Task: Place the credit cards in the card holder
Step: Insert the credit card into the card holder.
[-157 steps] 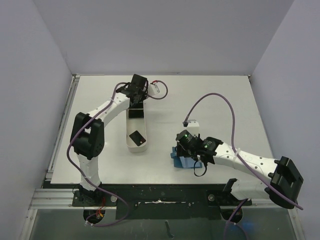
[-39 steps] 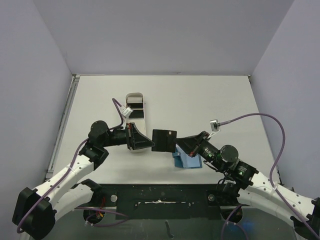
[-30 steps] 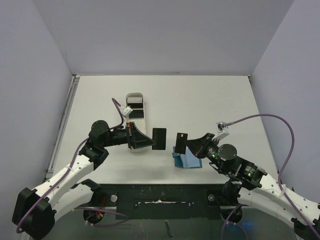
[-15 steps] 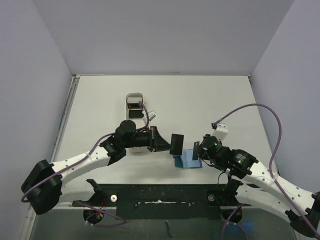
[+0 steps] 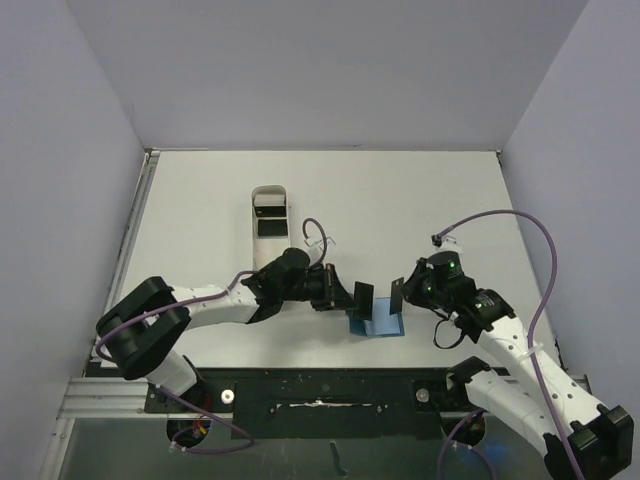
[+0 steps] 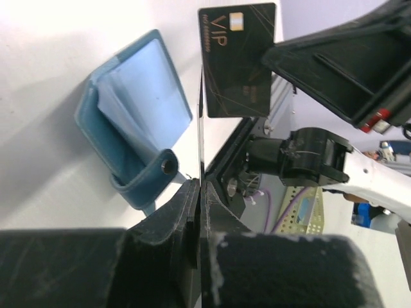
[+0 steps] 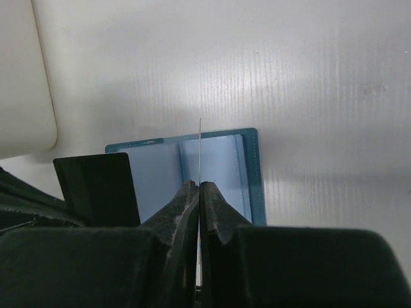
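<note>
The card holder lies open on the table, a teal-blue wallet showing two pale panels and a snap tab. My left gripper is shut on a black credit card held upright over the holder's left edge; that card shows edge-on in the left wrist view and as a dark rectangle in the right wrist view. My right gripper is shut on another card, gold-printed "VIP", seen edge-on over the holder's fold. Both pairs of jaws pinch tight.
A long white tray stands at the back left of the holder, with two black cards in it; its rounded end shows in the right wrist view. The two grippers face each other a card's width apart.
My left arm has reached further right, bringing its card beside the holder's left edge. The right gripper has turned a little and stays over the holder with its card.
</note>
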